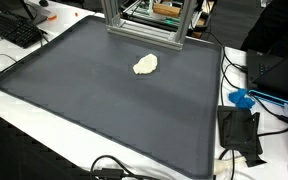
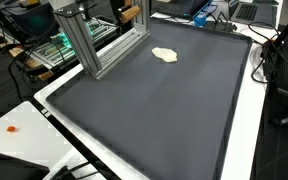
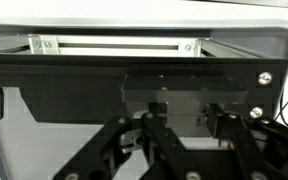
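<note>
A small cream-coloured lump (image 1: 145, 64) lies on the far part of a large dark mat (image 1: 94, 110); it also shows in the other exterior view (image 2: 165, 54) on the mat (image 2: 154, 115). The arm and gripper do not show in either exterior view. In the wrist view my gripper (image 3: 184, 125) has its black fingers spread apart with a grey block-like piece between them. It faces an aluminium frame (image 3: 114, 45) with a dark panel below it. The lump is not in the wrist view.
An aluminium frame stands at the mat's far edge (image 1: 144, 25) (image 2: 89, 40). A keyboard (image 1: 14, 30), a blue item (image 1: 242, 98), a black device (image 1: 239, 130) and cables lie beside the mat. A small orange thing (image 2: 12, 129) sits on the white table.
</note>
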Tool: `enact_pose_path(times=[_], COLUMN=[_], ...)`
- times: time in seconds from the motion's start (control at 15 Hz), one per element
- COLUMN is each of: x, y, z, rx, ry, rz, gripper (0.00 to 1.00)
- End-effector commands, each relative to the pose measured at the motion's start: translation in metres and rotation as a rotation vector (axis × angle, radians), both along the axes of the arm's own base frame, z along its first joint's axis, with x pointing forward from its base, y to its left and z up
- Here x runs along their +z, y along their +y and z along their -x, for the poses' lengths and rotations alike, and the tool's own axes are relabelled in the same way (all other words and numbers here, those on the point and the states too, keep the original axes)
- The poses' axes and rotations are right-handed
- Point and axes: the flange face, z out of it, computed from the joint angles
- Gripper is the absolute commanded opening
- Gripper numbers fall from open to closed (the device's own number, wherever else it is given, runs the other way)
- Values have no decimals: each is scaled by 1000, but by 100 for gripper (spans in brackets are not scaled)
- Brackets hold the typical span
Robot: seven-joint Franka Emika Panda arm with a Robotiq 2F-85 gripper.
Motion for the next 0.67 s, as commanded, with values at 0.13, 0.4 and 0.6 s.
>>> enact_pose_path(times=[0.13,0.4,0.6], x=[4,24,35], y=[-2,-2,2], z=[3,-11,-32], rx=[2,24,-36], ry=[-17,-31,-82], rz=[-28,-29,-36], gripper=[79,100,100])
